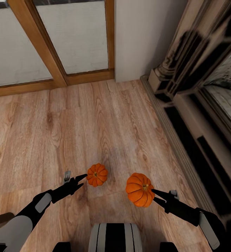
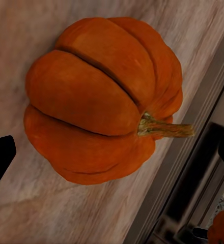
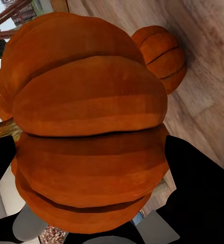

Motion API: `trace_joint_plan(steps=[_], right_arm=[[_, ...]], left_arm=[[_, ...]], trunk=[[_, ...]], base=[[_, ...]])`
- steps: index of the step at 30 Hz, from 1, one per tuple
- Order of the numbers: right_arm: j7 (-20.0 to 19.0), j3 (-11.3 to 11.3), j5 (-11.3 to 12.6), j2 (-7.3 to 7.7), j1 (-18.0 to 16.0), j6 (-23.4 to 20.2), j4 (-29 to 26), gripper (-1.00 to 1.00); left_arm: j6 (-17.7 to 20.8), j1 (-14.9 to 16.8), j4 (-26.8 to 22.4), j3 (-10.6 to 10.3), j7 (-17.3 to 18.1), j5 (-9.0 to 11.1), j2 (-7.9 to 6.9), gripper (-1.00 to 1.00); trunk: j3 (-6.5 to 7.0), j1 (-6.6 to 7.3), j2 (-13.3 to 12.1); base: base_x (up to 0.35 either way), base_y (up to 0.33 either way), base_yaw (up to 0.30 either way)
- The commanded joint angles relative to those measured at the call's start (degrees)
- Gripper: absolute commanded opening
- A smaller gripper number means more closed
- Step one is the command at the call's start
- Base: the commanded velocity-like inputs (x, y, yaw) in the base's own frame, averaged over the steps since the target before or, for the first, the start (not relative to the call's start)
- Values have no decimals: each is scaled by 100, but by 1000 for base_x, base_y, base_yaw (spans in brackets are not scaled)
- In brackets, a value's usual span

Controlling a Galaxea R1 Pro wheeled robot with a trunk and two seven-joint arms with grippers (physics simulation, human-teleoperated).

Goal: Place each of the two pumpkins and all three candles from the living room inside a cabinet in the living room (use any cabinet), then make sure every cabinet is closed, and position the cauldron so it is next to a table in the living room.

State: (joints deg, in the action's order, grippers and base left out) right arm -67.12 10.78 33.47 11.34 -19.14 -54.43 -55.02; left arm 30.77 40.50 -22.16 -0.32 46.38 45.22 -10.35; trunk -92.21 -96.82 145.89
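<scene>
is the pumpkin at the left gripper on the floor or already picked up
On the floor: that pumpkin rests on the planks, the open left gripper beside it.

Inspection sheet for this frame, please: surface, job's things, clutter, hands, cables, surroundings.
Surface: light wood plank floor.
Job's things: left pumpkin sits on the floor; right pumpkin looks raised off it.
Clutter: nothing seen.
Hands: left hand open, fingertips just beside the left pumpkin, not closed on it; right hand grips the right pumpkin between its fingers.
Cables: nothing seen.
Surroundings: ornate stone fireplace on the right, wood-framed glass door ahead.
</scene>
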Motion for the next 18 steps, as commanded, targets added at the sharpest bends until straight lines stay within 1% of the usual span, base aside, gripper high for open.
trace_joint_plan(steps=[1, 11, 18], right_arm=[[-11, 3, 10, 0, -2, -29, 0, -100], [-11, 3, 10, 2, -2, -25, 0, -100], [-11, 3, 11, 4, -2, -24, 0, -100]], left_arm=[[44, 2, 1, -3, 4, 33, -2, 100], [44, 2, 1, -3, 3, 33, 5, 100], [8, 2, 0, -3, 3, 34, 6, 100]], trunk=[[-3, 1, 1], [-224, -25, 14], [-224, -25, 14]], base=[[2, 0, 0], [0, 0, 0], [0, 0, 0]])
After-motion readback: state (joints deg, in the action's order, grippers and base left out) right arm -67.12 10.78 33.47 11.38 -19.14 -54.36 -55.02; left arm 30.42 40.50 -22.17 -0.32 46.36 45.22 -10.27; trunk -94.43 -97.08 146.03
